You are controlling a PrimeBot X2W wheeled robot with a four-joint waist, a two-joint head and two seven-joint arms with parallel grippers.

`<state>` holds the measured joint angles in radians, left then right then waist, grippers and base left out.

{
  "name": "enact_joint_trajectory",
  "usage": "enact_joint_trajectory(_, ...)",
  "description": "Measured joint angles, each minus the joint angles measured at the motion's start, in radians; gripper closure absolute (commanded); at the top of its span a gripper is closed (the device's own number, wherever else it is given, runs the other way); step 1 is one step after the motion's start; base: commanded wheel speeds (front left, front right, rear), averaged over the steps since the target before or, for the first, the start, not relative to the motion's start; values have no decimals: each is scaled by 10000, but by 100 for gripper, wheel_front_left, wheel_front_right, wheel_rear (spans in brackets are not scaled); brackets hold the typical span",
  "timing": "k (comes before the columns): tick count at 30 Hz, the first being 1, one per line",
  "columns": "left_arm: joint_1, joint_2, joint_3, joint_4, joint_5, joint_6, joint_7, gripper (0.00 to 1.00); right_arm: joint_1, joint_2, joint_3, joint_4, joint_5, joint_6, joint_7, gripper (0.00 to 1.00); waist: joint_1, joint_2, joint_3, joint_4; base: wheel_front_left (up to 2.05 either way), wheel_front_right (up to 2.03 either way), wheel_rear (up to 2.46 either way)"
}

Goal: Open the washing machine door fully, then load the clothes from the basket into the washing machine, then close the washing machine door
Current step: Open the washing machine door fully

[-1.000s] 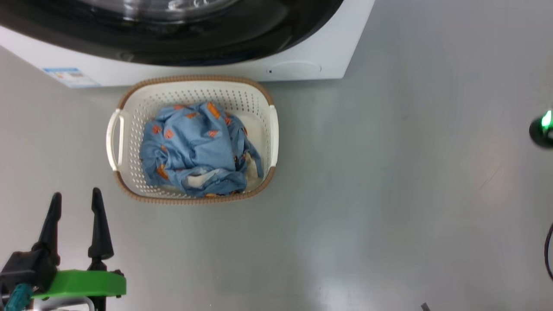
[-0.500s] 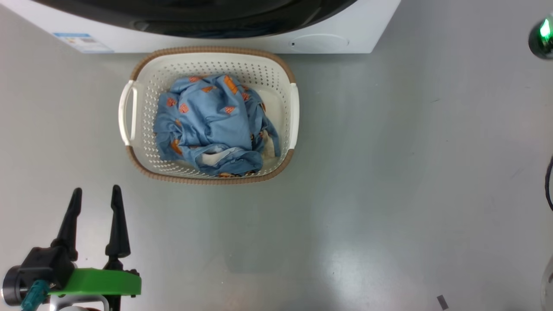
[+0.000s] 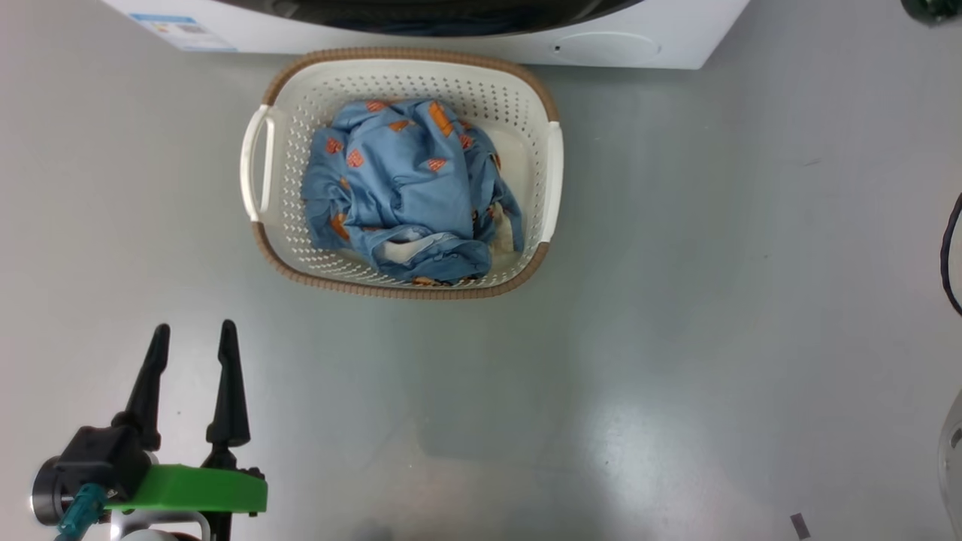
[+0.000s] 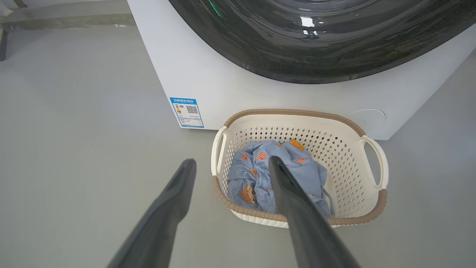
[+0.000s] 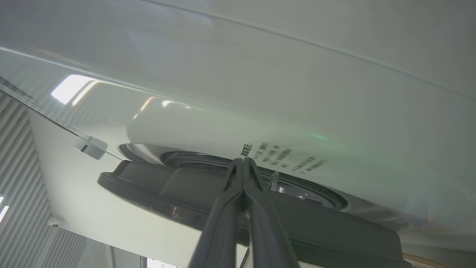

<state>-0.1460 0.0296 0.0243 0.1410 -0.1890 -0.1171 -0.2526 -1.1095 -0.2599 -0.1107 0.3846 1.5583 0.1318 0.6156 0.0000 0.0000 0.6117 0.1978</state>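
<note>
The clothes (image 3: 409, 180) are heaped in the basket (image 3: 406, 289), at twelve o'clock just beside the washing machine (image 3: 699, 37). Door-opening is judged in hand: the right gripper (image 5: 242, 160), pressed together, is held at the washing machine door (image 5: 178, 193), to be swung wide next. The left gripper (image 3: 194, 327) is spread, empty, at seven o'clock.

clothes (image 3: 409, 188) in basket (image 3: 541, 105), before washing machine (image 3: 676, 45)
</note>
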Motion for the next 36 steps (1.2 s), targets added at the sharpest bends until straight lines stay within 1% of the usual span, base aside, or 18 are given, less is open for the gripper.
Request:
enact_joint_trajectory(8, -12, -4, -196, 0, -221, 171, 0, 0, -486, 13, 343, 82, -100, 0, 92, 100, 0, 0, 267, 310, 0, 0, 0)
enact_joint_trajectory(14, -10, -6, -203, -79, -382, 174, 0, 0, -700, 27, 495, 184, -100, 0, 221, 100, 0, 0, 356, 553, 0, 0, 0)
enact_joint_trajectory(21, 7, -8, -265, -92, -387, 174, 0, 0, -1187, 44, 642, 219, -94, 0, 222, 100, 0, 0, 454, 687, 0, 0, 0)
enact_joint_trajectory(28, 116, -8, -194, -211, -447, 203, 0, 0, -1208, 73, 754, 276, -71, 0, 359, 100, 0, 0, 441, 713, 0, 0, 0)
enact_joint_trajectory(36, 168, -8, 50, -272, -447, 205, 0, 0, -1207, 111, 995, 259, 40, 0, 711, 100, 0, 0, 510, 548, 0, 0, 0)
